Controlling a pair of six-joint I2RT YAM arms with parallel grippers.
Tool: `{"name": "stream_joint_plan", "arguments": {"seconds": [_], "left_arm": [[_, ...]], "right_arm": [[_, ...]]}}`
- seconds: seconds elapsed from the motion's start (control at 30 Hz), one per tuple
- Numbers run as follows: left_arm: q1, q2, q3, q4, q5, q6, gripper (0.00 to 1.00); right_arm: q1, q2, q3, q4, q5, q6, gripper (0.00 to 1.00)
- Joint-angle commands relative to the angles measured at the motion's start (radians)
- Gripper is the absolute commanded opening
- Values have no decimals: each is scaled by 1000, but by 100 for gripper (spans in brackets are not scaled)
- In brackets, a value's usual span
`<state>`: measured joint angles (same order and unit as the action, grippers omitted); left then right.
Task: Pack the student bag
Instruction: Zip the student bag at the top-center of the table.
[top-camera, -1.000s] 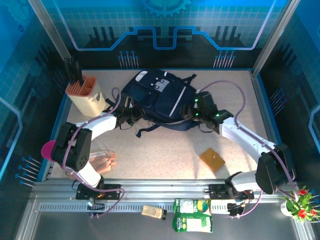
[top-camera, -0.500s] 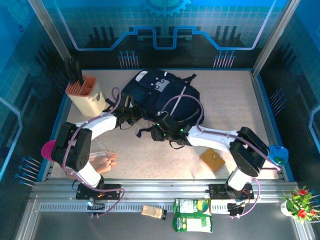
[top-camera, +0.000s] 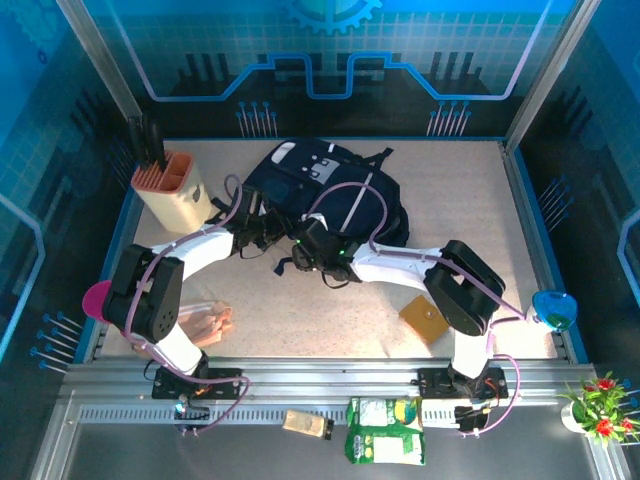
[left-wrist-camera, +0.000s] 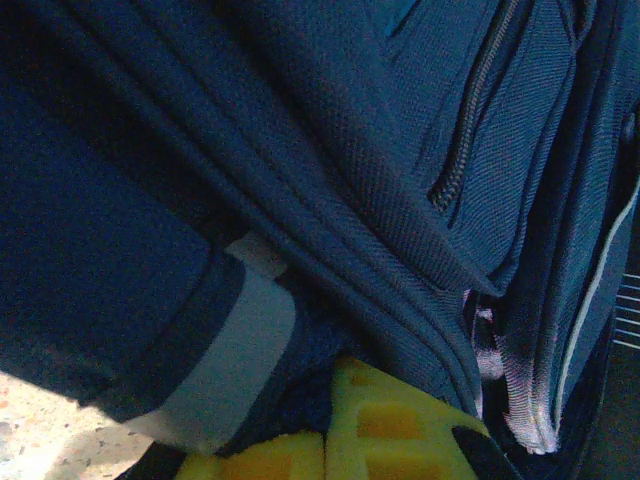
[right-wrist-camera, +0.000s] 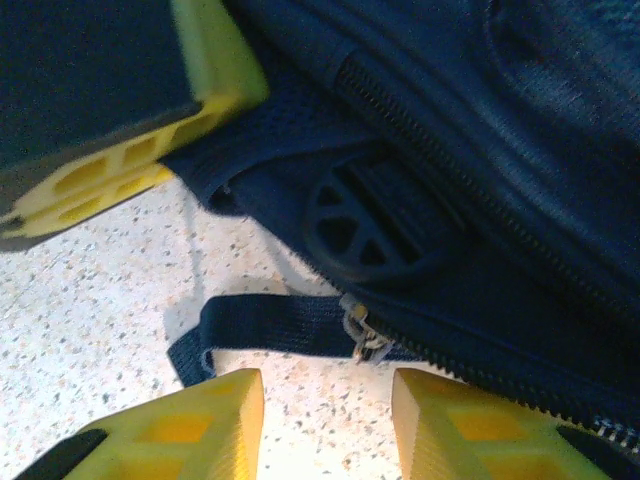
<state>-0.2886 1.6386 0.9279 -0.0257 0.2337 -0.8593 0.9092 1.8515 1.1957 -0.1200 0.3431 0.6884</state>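
Navy cloth marks the student bag, lying flat at the back of the table. The right gripper has swung over from the bag's right side to its near edge. Its jaws are half open and closing, and they hold nothing yet. The zipper pull is just ahead of them. The left gripper stays pinched shut on the bag's cloth. I think unzipping comes next.

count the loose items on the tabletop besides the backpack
5: a beige holder back left, a pinkish pack front left, a brown square front right, a pink cup at the left edge, a blue cup at the right edge; the backpack may hide more.

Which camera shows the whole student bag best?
Top external: the student bag lies almost whole in frame. Left wrist gives close-up fabric folds and a zipper; right wrist, its zipped edge and a strap.
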Motion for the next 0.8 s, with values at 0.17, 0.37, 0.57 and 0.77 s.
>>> {"name": "stream_joint_plan", "arguments": {"seconds": [0.17, 0.37, 0.57, 0.77], "left_arm": [[-32, -52, 51, -7, 118, 8, 0], [-34, -55, 54, -16, 115, 11, 0], [-34, -59, 62, -33, 85, 21, 0], [-27, -63, 78, -64, 24, 51, 0]], "right_arm": [[-24, 53, 79, -17, 118, 4, 35], [-33, 85, 127, -41, 147, 8, 24], [-35, 75, 112, -62, 191, 3, 9], [-57, -16, -40, -8, 245, -24, 5]]}}
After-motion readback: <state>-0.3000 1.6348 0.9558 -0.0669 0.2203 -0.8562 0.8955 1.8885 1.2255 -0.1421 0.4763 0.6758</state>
